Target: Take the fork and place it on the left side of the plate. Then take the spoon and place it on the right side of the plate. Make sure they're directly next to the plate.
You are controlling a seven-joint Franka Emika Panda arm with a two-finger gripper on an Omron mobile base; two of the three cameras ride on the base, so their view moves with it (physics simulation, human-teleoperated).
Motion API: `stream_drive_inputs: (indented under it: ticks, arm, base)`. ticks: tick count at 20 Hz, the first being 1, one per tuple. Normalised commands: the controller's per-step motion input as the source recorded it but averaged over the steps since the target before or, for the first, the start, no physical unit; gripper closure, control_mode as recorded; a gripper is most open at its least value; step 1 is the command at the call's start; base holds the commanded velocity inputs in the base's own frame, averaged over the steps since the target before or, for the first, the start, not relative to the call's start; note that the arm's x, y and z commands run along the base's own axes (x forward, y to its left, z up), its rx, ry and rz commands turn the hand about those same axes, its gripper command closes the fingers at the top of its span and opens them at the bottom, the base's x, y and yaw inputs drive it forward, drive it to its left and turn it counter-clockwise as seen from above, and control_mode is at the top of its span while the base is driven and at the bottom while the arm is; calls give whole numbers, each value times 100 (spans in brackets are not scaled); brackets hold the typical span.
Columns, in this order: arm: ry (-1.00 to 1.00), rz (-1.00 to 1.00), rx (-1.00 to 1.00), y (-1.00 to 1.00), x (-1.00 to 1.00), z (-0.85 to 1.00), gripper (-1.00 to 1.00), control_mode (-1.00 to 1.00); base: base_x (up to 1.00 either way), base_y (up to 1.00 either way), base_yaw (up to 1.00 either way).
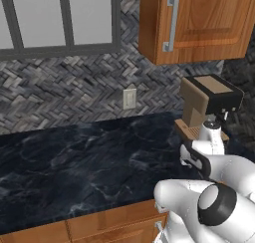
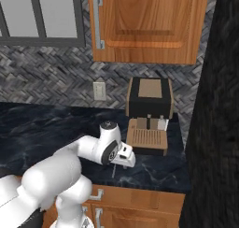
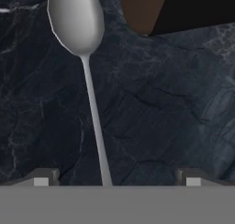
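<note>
Gripper (image 3: 114, 182) jaws spread wide, nothing held; the two fingertips (image 3: 43, 178) stand either side of the spoon (image 3: 85, 58) handle without touching it. Spoon lies flat on the dark marble counter (image 1: 74, 162), bowl pointing away from the hand, handle running back between the jaws. In the right base view the hand hangs low over the counter near its front edge, just in front of the brown coffee machine (image 2: 149, 115).
</note>
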Motion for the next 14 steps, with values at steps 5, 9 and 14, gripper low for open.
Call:
stream_drive_inputs:
  ticks: [5,9,14]
  arm:
    - [-7,0,-4,29,0,-50,-100,-100]
    - [-5,0,-8,35,2,-50,-100,-100]
    - [-4,0,-13,48,0,-61,100,-100]
  base:
    - [0,0,0]
    - [0,0,0]
    - [0,0,0]
